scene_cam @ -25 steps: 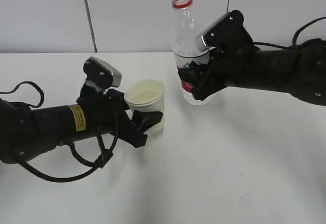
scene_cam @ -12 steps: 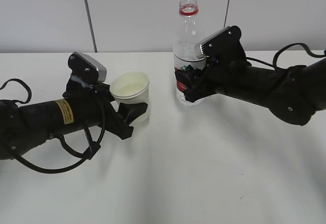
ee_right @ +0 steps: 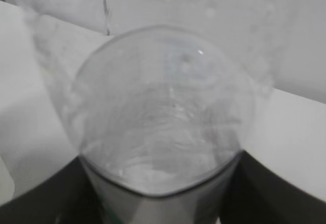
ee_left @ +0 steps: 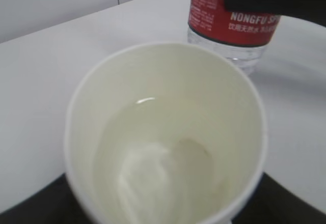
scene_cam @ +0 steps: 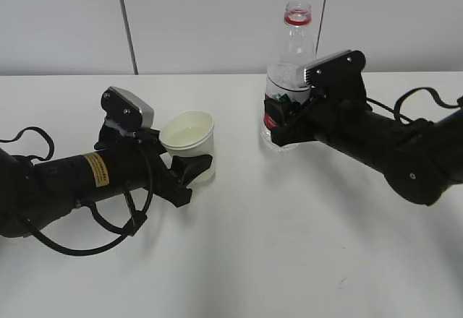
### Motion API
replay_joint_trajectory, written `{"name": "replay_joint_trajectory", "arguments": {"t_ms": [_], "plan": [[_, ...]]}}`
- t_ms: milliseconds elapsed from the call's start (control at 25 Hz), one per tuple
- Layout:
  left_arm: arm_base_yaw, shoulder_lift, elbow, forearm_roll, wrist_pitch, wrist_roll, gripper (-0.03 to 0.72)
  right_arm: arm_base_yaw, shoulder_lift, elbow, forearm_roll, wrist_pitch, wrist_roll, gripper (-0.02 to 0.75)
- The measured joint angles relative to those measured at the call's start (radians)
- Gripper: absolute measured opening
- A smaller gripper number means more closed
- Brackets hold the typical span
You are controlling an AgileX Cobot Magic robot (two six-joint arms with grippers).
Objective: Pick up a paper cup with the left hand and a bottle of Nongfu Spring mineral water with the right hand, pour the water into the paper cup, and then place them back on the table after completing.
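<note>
The white paper cup stands upright, low over or on the white table, with clear water in its bottom. My left gripper, on the arm with the yellow sticker, is shut on the cup; its black fingers flank the cup in the left wrist view. The uncapped Nongfu Spring bottle with a red label stands upright to the cup's right. My right gripper is shut on the bottle's lower body, which fills the right wrist view.
A pale panelled wall runs behind the table's far edge. Black cables trail from both arms. Bare tabletop lies in front of both arms.
The right gripper has carried the bottle to the right and it now stands upright. The left gripper has shifted the cup a little and it sits low at the table.
</note>
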Motion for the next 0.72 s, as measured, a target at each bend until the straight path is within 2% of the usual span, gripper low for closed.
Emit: {"name": "replay_joint_trajectory", "arguments": {"t_ms": [200, 320, 720], "plan": [[0.0, 0.034, 0.0, -0.008, -0.051, 0.0, 0.44, 0.0, 0.0, 0.127, 0.131, -0.179, -0.031, 0.41], [0.0, 0.064, 0.0, -0.008, -0.085, 0.0, 0.44, 0.0, 0.0, 0.173, 0.182, -0.211, -0.048, 0.41], [0.0, 0.104, 0.0, -0.006, -0.102, 0.0, 0.44, 0.0, 0.002, 0.2, 0.196, -0.221, -0.125, 0.41]]}}
